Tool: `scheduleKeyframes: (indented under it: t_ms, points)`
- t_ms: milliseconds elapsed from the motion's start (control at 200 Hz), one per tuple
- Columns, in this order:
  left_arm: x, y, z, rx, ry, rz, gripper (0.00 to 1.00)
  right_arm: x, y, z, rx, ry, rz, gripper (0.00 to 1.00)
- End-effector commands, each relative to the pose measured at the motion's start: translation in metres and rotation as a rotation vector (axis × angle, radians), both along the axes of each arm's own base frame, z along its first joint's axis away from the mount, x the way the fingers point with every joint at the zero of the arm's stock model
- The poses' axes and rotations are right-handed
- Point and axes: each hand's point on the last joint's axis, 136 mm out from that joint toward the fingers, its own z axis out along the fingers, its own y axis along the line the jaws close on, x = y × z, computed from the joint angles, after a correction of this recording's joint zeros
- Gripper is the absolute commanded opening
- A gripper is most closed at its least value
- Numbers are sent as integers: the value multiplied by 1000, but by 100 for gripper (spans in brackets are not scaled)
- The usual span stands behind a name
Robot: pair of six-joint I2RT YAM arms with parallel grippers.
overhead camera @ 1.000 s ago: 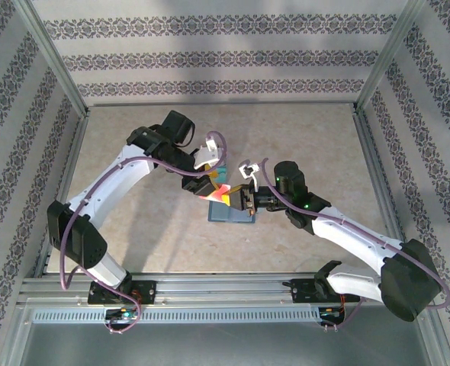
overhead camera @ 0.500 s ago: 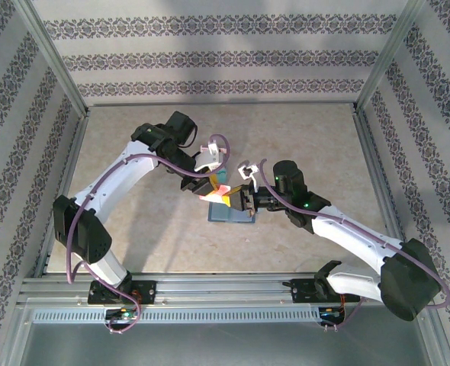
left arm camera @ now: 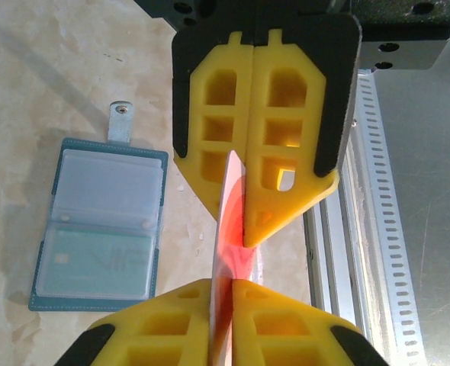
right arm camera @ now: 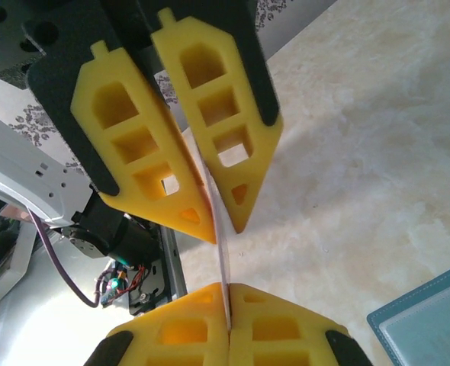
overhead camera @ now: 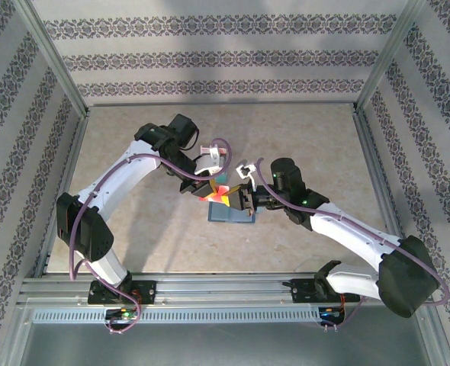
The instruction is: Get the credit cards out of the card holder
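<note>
Left gripper [left arm camera: 221,286] is closing on the red-and-white card [left arm camera: 227,248], and your right gripper [right arm camera: 226,290] pinches the same card from its opposite edge, so it hangs edge-on between them. You're mid-handover, I'd judge. The card holder [left arm camera: 103,145] lies open on the table [left arm camera: 57,61], a teal-green card [left arm camera: 95,263] in its lower pocket. Next, have one gripper let go before either arm pulls away — otherwise the card may bend.

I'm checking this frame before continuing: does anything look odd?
The left gripper is closing and the right gripper is shut on one red-and-white card, held edge-on above the table. A teal-green card sits in a pocket of the card holder. Nothing looks spilled or damaged.
</note>
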Motion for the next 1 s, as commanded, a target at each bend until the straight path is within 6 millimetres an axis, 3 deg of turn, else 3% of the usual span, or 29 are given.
scheduleKeyframes:
  t_ms: [0, 35, 125, 200, 320, 380, 410, 500, 670, 994]
  points:
    - [-1, -5, 9, -17, -32, -15, 5, -3, 5, 17, 30, -56, 29, 13]
    - [1, -4, 8, -15, -39, -7, 4, -1, 3, 16, 25, -58, 16, 25]
    - [5, -4, 9, -12, -68, 13, 0, 1, -1, 13, 7, -66, -17, 42]
    - [11, -3, 8, -3, -94, 44, 0, 5, -7, 10, -14, -78, -57, 48]
    - [22, -1, 7, 12, -144, 86, 0, 11, -20, 7, -40, -102, -134, 69]
    - [28, -1, 7, 15, -169, 107, 0, 13, -25, 7, -49, -112, -169, 83]
    - [32, -1, 7, 14, -191, 116, 0, 15, -29, 7, -55, -117, -192, 97]
    - [50, 0, 6, 8, -279, 175, 0, 20, -38, 4, -80, -123, -257, 98]
    - [96, 6, 15, -49, -444, 323, 0, 49, -72, -16, -212, -94, -517, 98]
    - [140, 8, -2, -20, -546, 288, 0, 73, -115, -35, -312, -62, -803, 98]
